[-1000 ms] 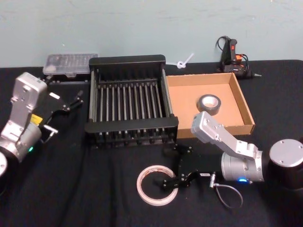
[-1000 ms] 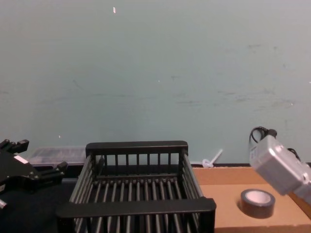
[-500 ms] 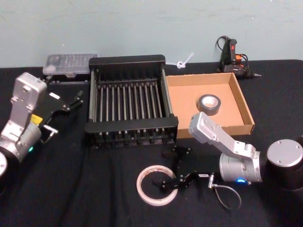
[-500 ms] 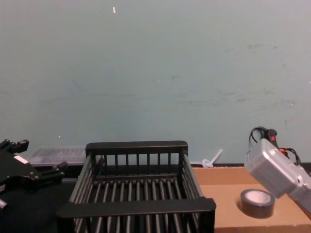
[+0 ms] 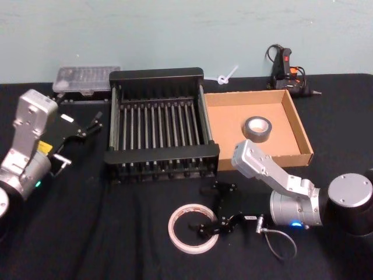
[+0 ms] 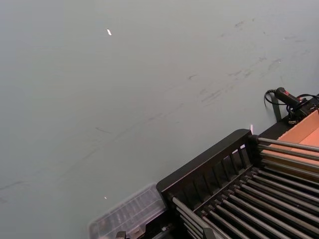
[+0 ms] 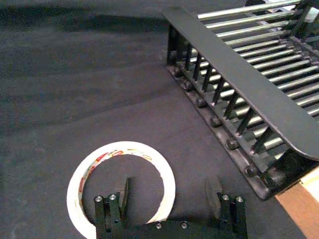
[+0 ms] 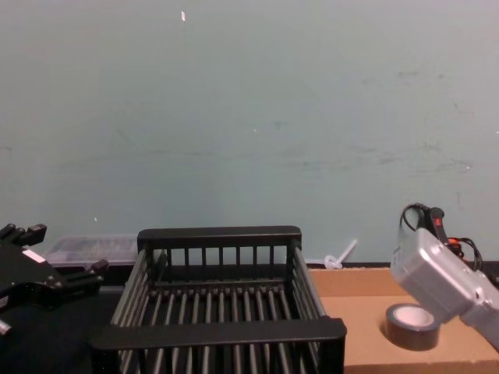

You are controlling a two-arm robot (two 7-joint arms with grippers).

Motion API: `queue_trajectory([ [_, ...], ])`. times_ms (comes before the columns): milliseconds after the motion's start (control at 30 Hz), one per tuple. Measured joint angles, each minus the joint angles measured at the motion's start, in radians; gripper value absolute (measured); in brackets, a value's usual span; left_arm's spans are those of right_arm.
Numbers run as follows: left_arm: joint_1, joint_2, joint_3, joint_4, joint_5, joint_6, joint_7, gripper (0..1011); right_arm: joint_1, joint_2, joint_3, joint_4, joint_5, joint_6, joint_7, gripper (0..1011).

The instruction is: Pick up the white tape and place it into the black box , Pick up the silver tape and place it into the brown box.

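Right gripper [image 7: 169,196] is low over the black tabletop [image 5: 116,233], jaws wide apart, one finger inside the wide thin white tape ring [image 5: 191,228], w/ nothing gripped. Ring lies flat near the black slatted plastic crate [image 5: 157,122]. Left gripper [image 5: 78,129] idles at left, jaws apart, holding nothing.

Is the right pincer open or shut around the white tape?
Open: the right pincer straddles the white tape rim, one finger inside, one outside.
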Motion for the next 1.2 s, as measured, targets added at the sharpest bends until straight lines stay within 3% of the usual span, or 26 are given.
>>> queue_trajectory([
  [400, 0.000, 0.000, 0.000, 0.000, 0.000, 0.000, 0.000, 1002, -0.003, 0.001, 0.000, -0.004, -0.005, 0.000, -0.011, 1000],
  [767, 0.000, 0.000, 0.000, 0.000, 0.000, 0.000, 0.000, 1001, -0.002, 0.001, 0.001, -0.004, -0.004, 0.000, -0.008, 748],
  [1200, 0.000, 0.000, 0.000, 0.000, 0.000, 0.000, 0.000, 1001, -0.002, 0.001, 0.001, -0.003, -0.003, 0.000, -0.006, 303],
])
